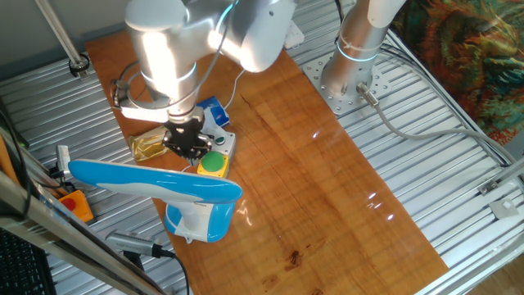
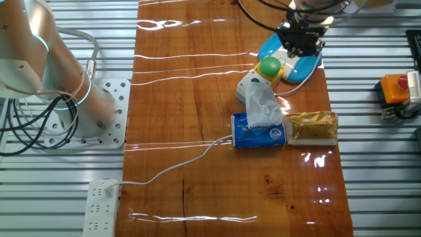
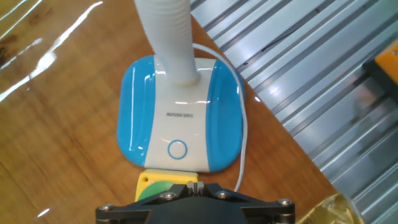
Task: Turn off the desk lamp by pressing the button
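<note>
The desk lamp stands at the table's edge. Its long blue head (image 1: 155, 180) hangs over its blue-and-white base (image 1: 196, 220). The hand view shows the base (image 3: 180, 118) and white neck (image 3: 166, 37). The green button (image 1: 213, 162) with yellow surround tops a small white box beside the base; it also shows in the other fixed view (image 2: 269, 66). My gripper (image 1: 188, 146) hovers just over the box, by the button's edge. In the hand view its fingertips (image 3: 198, 185) touch each other, with the button (image 3: 151, 190) just below and left. They do not touch the button.
A blue tissue pack (image 2: 258, 130) and a golden packet (image 2: 312, 126) lie beside the button box. An orange box with a red button (image 2: 395, 89) sits on the metal slats off the table. A white cable runs to a power strip (image 2: 102, 204).
</note>
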Action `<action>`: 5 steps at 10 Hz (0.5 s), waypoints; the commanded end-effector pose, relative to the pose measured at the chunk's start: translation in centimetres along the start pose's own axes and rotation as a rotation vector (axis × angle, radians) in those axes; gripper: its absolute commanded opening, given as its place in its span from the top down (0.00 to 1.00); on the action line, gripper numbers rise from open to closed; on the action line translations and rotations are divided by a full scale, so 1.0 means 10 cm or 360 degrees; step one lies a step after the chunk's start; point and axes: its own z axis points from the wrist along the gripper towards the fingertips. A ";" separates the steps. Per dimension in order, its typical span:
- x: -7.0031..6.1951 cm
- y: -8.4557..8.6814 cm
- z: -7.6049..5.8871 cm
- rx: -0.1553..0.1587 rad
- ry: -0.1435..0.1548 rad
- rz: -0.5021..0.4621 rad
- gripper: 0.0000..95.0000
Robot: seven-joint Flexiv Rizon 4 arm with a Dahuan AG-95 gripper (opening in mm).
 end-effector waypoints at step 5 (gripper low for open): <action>-0.04 0.02 0.28 0.0006 -0.0022 0.0003 1.00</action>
